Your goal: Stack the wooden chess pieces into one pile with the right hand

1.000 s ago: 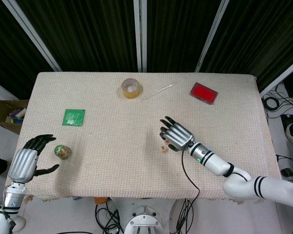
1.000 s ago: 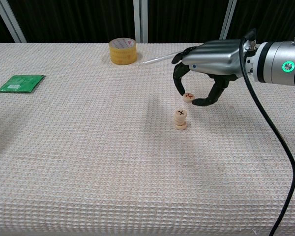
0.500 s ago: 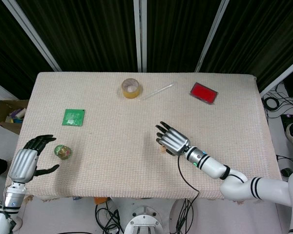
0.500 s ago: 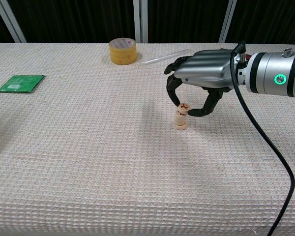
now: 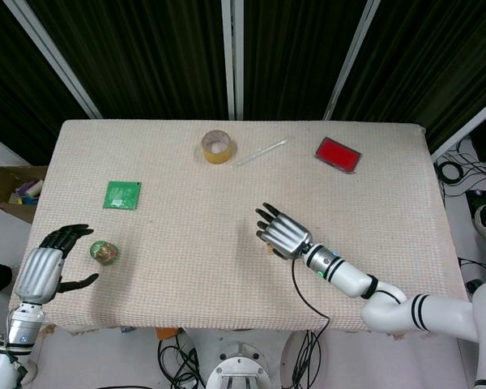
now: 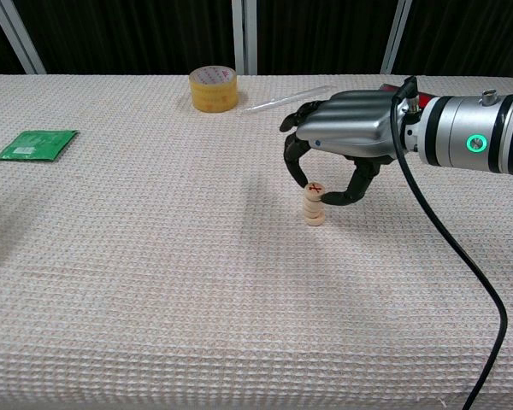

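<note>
A short pile of round wooden chess pieces stands mid-table. Its top piece bears a red mark and sits on the pile. My right hand arches over it and pinches that top piece between thumb and a finger, the fingertips touching its sides. In the head view my right hand covers the pile almost completely. My left hand hovers far left near the table's front edge, fingers apart and holding nothing.
A yellow tape roll and a clear thin tube lie at the back. A green packet is at the left, a red box at back right. A green patterned ball sits beside my left hand.
My right hand moved left and down with the marked piece, from above and right of the pile to setting it on top. The left hand stayed still.
</note>
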### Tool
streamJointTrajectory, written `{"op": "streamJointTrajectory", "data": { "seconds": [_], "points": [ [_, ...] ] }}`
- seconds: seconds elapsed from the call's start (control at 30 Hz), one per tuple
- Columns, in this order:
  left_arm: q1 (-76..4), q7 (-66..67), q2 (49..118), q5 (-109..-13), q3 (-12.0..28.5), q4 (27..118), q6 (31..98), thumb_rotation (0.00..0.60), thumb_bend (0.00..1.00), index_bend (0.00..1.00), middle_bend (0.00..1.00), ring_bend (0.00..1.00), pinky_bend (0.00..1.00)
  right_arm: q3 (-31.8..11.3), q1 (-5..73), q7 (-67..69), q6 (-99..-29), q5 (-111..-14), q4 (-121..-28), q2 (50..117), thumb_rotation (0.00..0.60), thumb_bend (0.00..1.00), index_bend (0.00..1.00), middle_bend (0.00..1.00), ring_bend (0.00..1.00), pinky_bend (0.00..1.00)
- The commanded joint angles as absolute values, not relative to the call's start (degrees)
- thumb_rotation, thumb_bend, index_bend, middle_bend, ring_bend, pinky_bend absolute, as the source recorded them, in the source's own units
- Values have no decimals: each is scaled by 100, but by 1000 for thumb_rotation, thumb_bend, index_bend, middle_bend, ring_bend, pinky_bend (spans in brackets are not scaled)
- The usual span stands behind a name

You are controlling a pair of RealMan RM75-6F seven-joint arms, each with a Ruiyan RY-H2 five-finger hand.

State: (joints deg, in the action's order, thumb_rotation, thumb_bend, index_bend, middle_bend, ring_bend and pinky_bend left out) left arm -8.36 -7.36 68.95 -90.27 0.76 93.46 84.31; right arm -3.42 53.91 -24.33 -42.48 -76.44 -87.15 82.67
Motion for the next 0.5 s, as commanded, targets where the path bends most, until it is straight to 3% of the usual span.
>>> {"op": "streamJointTrajectory", "data": {
  "seconds": [0.03,0.5],
  "points": [
    [-839,-735,6897,-9030,76,9344,8427,600,55,237,181,162,214,-340,5397,-2434,-4245,-7646,-8714,8276,600,340,470,296,38,90],
    [-846,-745,6901,-9025,75,9343,8412,600,55,237,181,162,213,-306,5386,-2491,-4257,-7604,-8734,8270,600,328,434,294,37,89]
  ]
}}
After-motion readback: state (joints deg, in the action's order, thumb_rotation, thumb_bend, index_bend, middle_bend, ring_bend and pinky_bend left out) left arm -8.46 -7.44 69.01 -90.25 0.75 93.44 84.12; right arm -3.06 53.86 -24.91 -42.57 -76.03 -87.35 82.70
